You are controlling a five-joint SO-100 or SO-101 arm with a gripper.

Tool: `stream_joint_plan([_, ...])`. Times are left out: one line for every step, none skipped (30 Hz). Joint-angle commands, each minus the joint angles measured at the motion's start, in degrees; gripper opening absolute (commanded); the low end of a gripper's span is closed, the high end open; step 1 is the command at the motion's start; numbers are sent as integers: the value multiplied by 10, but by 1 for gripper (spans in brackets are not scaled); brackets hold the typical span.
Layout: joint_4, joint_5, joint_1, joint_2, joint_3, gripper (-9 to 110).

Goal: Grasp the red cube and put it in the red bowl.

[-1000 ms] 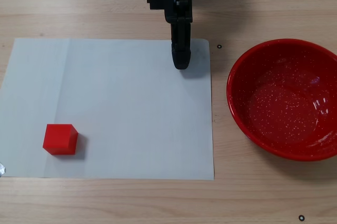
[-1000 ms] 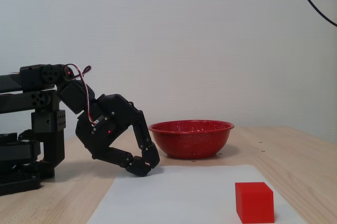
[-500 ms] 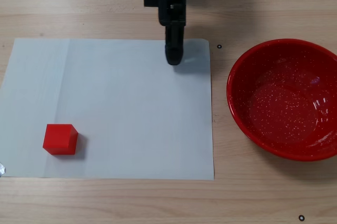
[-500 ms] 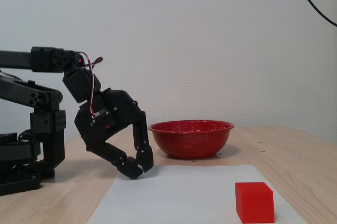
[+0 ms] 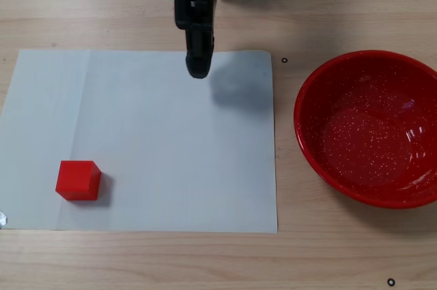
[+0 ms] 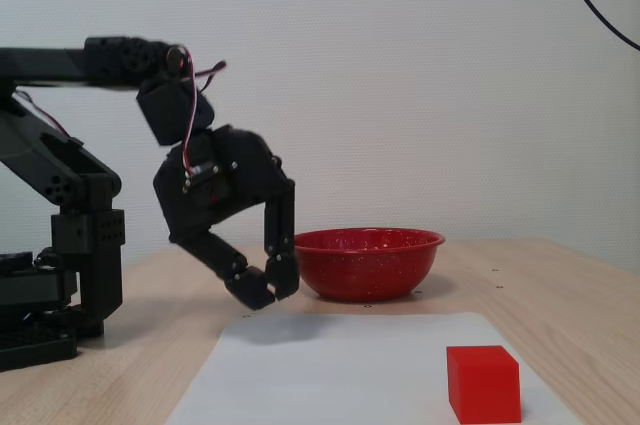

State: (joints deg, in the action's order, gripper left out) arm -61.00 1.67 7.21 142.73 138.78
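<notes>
Reach step, nothing grasped; the gripper [image 6: 262,287] hangs above the paper sheet [image 5: 150,147], jaws nearly closed and empty, well apart from the red cube [image 5: 78,180]; next it must open and descend over the cube; the red bowl [image 5: 372,128] waits beside the sheet.

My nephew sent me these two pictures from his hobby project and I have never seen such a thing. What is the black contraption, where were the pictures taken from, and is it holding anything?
The black contraption is a small robot arm with a two-finger gripper at its tip. One fixed view looks straight down on the wooden table; the other looks across it from the side, low down. On the table lies a white sheet of paper. A small red cube sits near one corner of it, and a large red bowl with white speckles stands on the bare wood beside the sheet. The gripper holds nothing: it hangs above the paper's far edge, fingertips nearly together, well apart from the cube. The bowl is empty.
</notes>
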Motion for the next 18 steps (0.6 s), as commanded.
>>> stream_joint_plan([-15, -14, 15, -18, -92, 0])
stream_joint_plan([-28, -18, 20, -30, -112, 0])
stream_joint_plan([-41, -19, 25, -43, -132, 0])
stream_joint_plan([-52, -21, 30, -55, -152, 0])
stream_joint_plan([-58, -24, 35, -68, -170, 0])
stream_joint_plan([-64, -28, 40, -78, -187, 0])
stream_joint_plan([-73, -32, 46, -91, -207, 0])
stream_joint_plan([-80, -35, 51, -105, -227, 0])
stream_joint_plan([-88, -38, 56, -120, -246, 0])
stream_joint_plan([-97, -39, 62, -136, -269, 0])
stream_joint_plan([-105, -39, 67, -151, -292, 0])
stream_joint_plan([-113, -39, 73, -167, -315, 0])
stream_joint_plan([-128, -40, 77, -186, -342, 0])
stream_joint_plan([-147, -40, 82, -205, -373, 0])
stream_joint_plan([-160, -44, 85, -221, -402, 0])
stream_joint_plan([-170, -49, 89, -237, -426, 0])
stream_joint_plan([-178, -52, 92, -251, -450, 0])
stream_joint_plan([-184, -54, 97, -265, -472, 0])
